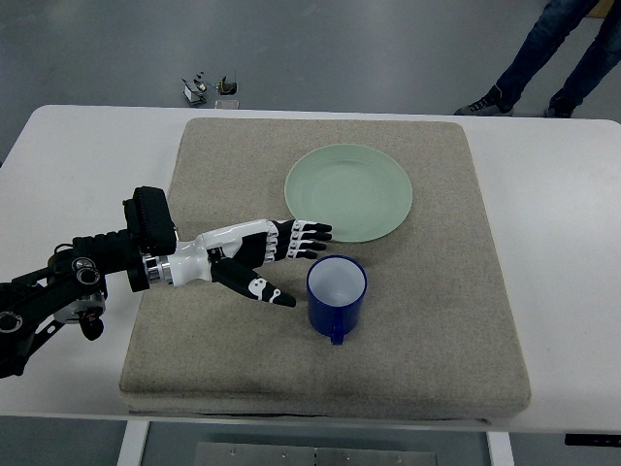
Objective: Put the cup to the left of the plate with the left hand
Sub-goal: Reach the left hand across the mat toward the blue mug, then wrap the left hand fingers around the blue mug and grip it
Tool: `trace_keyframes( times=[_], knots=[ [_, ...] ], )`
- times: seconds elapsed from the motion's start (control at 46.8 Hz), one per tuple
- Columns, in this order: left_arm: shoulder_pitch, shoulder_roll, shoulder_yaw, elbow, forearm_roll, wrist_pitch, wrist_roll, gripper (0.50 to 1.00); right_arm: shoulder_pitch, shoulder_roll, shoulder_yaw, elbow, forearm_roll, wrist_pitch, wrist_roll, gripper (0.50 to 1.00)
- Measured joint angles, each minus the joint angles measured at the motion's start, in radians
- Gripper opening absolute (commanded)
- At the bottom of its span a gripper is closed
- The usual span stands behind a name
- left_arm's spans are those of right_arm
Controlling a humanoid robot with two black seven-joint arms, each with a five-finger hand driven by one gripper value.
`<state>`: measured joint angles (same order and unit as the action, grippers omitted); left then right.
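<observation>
Mat (233, 155) lying bare left of plate (348, 190); cup (337, 294) standing just below plate, left hand (254, 256) reaching beside it, fingers spread

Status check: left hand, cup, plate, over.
Left hand open beside blue cup, no grasp. Cup upright on mat, below green plate, not left of it. Right arm out of view. Path clear.

A beige fabric mat (427, 320) with rounded corners lies on a white table (563, 243), covering most of its middle and leaving bare margins at left and right. Beyond the table's far edge, on the grey floor (320, 49), sits a small cluster of objects (209, 89) too small to identify. At upper right stand a person's legs (553, 49) in dark trousers and dark shoes.
</observation>
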<state>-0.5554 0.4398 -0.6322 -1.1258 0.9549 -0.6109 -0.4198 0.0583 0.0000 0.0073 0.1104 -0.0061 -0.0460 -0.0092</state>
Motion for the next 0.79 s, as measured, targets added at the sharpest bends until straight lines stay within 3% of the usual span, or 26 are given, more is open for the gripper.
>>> trace_keyframes(
  times=[0.791],
  knots=[
    [-0.024, -0.095, 0.037, 0.032, 0.055, 0.0, 0.016, 0.999, 0.0, 0.0, 0.0, 0.0, 0.0, 0.0, 0.0, 0.934]
  ],
)
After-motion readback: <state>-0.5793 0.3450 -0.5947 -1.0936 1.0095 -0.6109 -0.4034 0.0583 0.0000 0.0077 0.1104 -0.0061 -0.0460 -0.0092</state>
